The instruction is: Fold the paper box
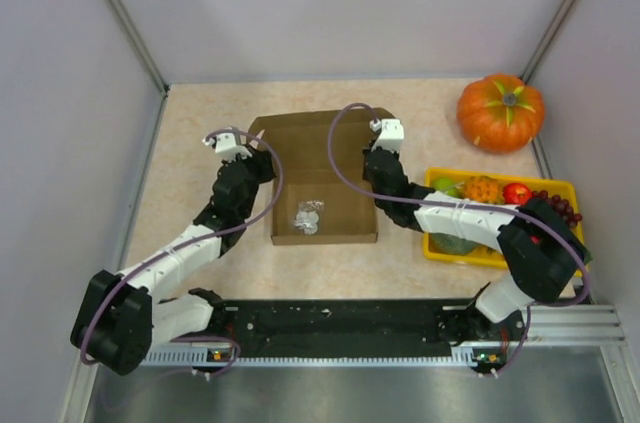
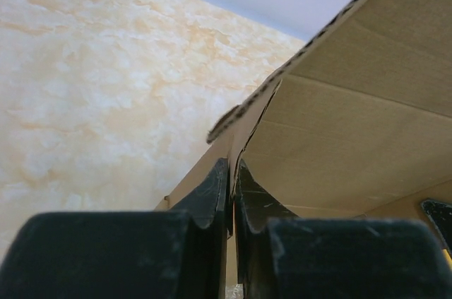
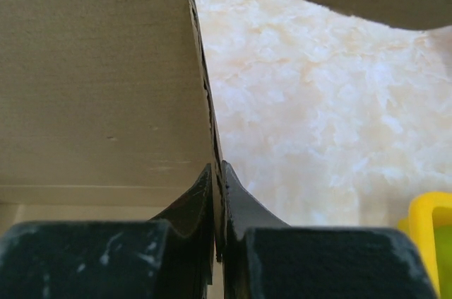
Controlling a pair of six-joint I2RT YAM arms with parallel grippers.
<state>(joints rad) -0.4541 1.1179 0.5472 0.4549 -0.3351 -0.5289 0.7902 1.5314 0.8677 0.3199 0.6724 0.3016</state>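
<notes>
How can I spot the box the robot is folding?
Look at the middle of the beige table, between the two arms. The paper box is open-topped cardboard with a small shiny packet inside. Unlike the orange pumpkin and yellow tray to its right, it is plain brown.

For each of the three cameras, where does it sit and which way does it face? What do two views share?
Top external: above and behind the bases, looking down on the table; shows left arm, right arm, paper box, pumpkin, yellow tray.
Left wrist: on the left arm, looking along the left gripper, shut on a box wall; table beyond.
Right wrist: on the right arm, looking along the right gripper, shut on the opposite wall.
Shared: top and right wrist both show the yellow tray.
</notes>
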